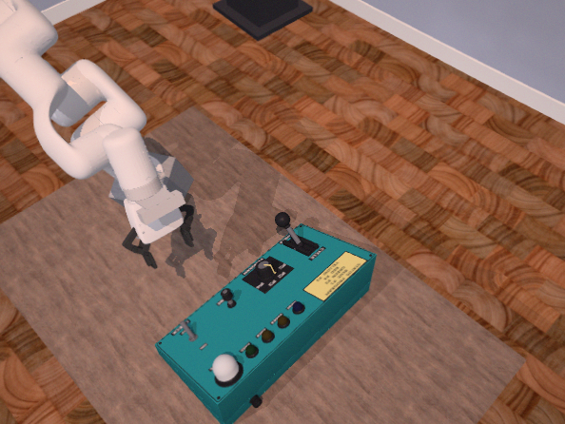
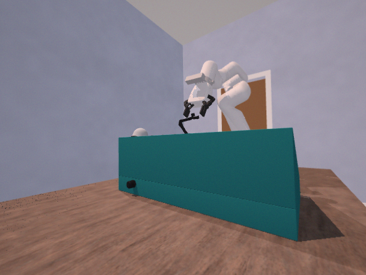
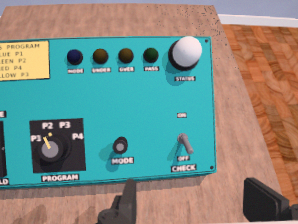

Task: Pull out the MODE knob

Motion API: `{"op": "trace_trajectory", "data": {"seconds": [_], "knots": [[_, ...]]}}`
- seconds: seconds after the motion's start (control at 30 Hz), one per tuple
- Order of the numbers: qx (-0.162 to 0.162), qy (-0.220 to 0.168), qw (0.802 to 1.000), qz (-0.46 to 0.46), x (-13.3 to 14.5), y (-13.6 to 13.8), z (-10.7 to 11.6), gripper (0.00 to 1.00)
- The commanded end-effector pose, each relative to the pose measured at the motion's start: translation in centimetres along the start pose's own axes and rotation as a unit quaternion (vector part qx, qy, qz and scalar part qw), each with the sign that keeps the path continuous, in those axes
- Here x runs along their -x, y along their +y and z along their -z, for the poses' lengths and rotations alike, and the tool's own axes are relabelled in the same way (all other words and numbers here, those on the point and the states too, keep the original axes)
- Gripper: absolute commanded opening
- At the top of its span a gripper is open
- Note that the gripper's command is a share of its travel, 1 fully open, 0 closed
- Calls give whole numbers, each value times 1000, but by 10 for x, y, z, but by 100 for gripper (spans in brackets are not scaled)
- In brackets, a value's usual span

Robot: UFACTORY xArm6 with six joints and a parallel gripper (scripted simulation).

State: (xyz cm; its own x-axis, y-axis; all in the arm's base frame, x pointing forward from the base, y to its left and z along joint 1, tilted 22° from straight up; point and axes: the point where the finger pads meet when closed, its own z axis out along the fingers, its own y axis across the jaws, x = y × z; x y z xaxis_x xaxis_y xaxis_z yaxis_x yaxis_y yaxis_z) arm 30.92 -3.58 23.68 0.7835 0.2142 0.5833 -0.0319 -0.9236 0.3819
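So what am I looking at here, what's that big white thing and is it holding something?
The big white thing is a robot arm. Its black gripper works like a hand; it's open and holds nothing.

The first picture looks down from above. The second is taken from low down, beside a blue-green box. The third comes from the robot's wrist, so you see the gripper's fingers up close.

The box sits on a brown surface. It has a MODE knob, which the robot should pull out, plus a switch and lights.
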Motion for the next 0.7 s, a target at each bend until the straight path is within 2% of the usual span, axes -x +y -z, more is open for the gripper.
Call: {"op": "trace_trajectory", "data": {"seconds": [0.0, 0.03, 0.07, 0.23, 0.3, 0.5, 0.67], "knots": [[-6, 2, 1000, 5, -10, -17, -18, 100], [-6, 2, 1000, 5, -10, -17, -18, 100], [-16, 3, 1000, 10, -11, -29, -25, 100], [-16, 3, 1000, 10, -11, -29, -25, 100], [-35, 3, 999, 16, -9, -50, -35, 100], [-50, 1, 999, 21, -6, -65, -41, 100], [-51, 1, 998, 21, -6, -66, -41, 100]]}}
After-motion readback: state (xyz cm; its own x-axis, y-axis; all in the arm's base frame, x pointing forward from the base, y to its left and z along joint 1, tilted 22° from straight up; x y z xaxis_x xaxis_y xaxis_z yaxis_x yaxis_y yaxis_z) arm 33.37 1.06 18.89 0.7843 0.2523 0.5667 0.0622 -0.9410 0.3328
